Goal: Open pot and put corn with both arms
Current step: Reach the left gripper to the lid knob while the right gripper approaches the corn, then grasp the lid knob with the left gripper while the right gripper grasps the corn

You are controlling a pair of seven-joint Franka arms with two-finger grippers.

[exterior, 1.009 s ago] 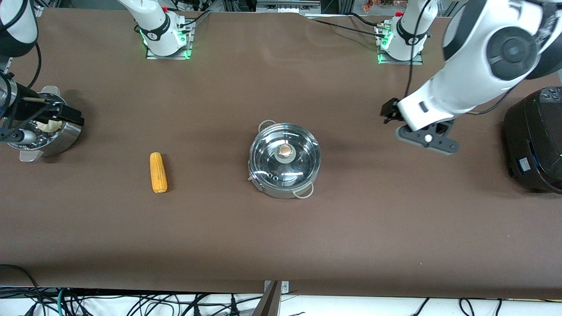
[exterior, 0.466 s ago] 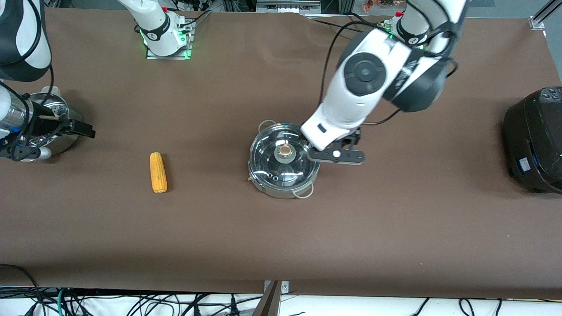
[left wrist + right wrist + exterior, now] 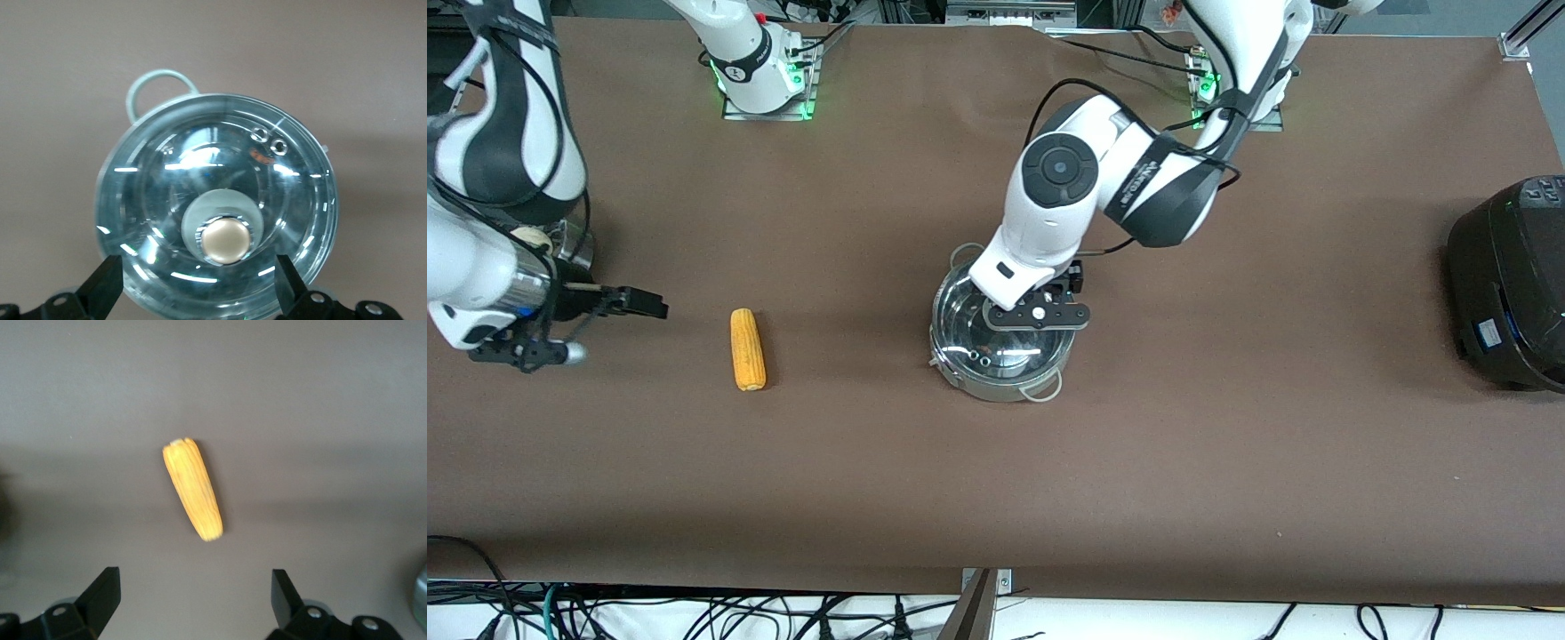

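The left claw [image 3: 197,293] hangs over the pot [image 3: 1002,336], its two fingers [image 3: 103,290] spread wide apart with the lid's knob [image 3: 225,241] showing between them, not yet touched. The glass lid [image 3: 217,207] sits closed on the pot, which stands at the middle of the desk [image 3: 1227,462]. The right claw [image 3: 193,613] is also spread apart and holds nothing; it hovers over bare desk toward the right arm's end, with the corn [image 3: 747,348] lying flat a short way off, between it and the pot.

The knob is small and rounded, so a descent that is slightly off-centre could let it slip out as the fingers close, or push the lid sideways across the rim. A lid lifted at a tilt might catch the rim and drag the light pot. The corn is round and could roll away if one finger meets it first. Both arms will work near the pot, so a lid held low would block the corn's path.
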